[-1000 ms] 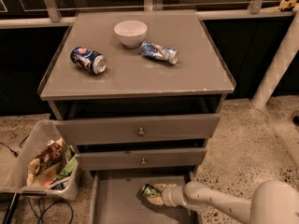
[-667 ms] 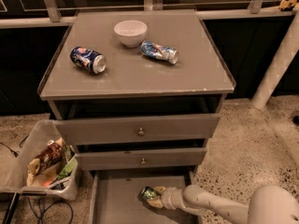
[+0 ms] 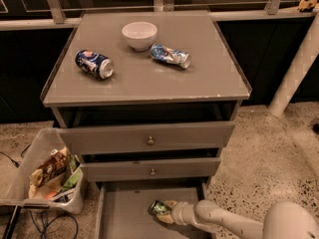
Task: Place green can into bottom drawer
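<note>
Nearest us, the arm (image 3: 227, 221) comes in from the lower right, its bulk cut off by the frame edge. The gripper (image 3: 166, 211) sits inside the open bottom drawer (image 3: 122, 215), its 2 fingers (image 3: 170, 203) opening around the green can (image 3: 158, 207), 1 on each side. The can's long axis runs roughly left-right, its free end pointing left and its other end hidden by the fingers. We cannot tell whether it touches the drawer floor. Farther back, on the cabinet top (image 3: 209, 83), lie a dark blue can (image 3: 93, 63), a bowl (image 3: 139, 34) and a dented light blue can (image 3: 171, 56).
</note>
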Controlling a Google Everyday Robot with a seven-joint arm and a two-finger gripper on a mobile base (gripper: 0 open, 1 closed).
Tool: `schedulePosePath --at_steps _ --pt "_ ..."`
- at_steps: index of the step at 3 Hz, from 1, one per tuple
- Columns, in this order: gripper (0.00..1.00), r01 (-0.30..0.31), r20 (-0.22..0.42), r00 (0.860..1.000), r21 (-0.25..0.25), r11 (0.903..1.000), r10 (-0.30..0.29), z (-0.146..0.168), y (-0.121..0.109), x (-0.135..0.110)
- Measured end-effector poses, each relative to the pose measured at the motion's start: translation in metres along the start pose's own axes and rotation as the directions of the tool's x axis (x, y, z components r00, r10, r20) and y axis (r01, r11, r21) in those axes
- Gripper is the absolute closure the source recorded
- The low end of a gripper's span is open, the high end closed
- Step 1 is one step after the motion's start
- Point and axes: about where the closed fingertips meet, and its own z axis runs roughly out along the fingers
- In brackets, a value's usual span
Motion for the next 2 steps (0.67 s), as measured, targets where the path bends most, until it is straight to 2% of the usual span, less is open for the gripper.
schedulePosePath --at_steps 2 --pt "0.36 0.0 0.0 1.0 0.0 1.0 0.0 0.0001 0.0001 0.0"
